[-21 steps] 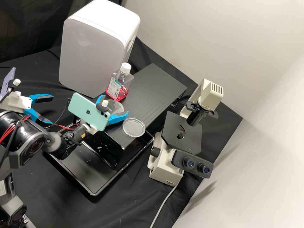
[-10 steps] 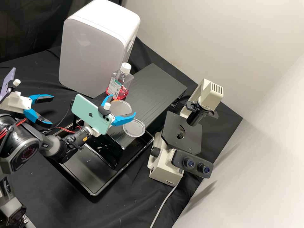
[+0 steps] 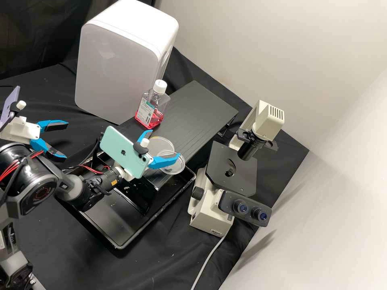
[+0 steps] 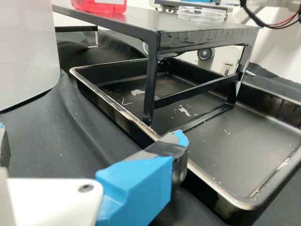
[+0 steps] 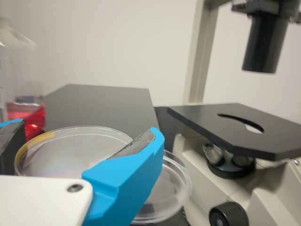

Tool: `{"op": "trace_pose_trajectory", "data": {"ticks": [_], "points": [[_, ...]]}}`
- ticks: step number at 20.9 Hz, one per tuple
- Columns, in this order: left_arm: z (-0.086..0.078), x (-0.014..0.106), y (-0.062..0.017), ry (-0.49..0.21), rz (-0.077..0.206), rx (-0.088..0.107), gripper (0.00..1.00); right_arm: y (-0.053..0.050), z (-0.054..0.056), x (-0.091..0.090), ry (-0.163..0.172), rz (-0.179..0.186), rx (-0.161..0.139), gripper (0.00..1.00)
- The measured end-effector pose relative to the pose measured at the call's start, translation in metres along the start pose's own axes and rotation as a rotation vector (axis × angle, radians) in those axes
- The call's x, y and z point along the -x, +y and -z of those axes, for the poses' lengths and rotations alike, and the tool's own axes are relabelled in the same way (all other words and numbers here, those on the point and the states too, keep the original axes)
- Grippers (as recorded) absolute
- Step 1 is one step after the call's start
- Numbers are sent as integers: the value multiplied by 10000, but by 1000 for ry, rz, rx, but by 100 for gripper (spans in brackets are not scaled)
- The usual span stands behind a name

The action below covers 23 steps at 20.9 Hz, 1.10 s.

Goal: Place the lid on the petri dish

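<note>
Black table: lid nearly over the petri dish.
High view: your right hand clamps the one lid flat, overlapping the one dish on the rack; the dish lies just beyond, toward the microscope. Your left hand gapes wide, well apart. Left wrist view: dish far off. Right wrist view: lid just above, short of the dish's far rim.

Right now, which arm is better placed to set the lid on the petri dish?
Right. Its jaws grip the lid, close to the petri dish on the rack. The left jaws are open and empty, off beside the tray.
</note>
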Motion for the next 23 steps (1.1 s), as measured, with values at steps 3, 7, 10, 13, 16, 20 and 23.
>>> {"op": "trace_pose_trajectory", "data": {"ticks": [3,7,10,13,16,20,23], "points": [[0,0,0,0,0,0,100,32,-74,-38,-25,-13,-13,0],[0,0,0,0,0,0,100,47,-113,-51,-38,-20,-20,0],[1,-1,-2,0,1,0,100,54,-117,-57,-38,-22,-20,0],[1,-1,-2,0,1,0,100,62,-125,-57,-41,-25,-20,0],[1,-1,-2,0,1,0,100,76,-125,-67,-40,-31,-20,0],[1,-1,-2,0,1,0,100,99,-150,-89,-51,-36,-19,0],[1,-1,-2,0,1,0,100,96,-190,-106,-62,-38,-24,0]]}}
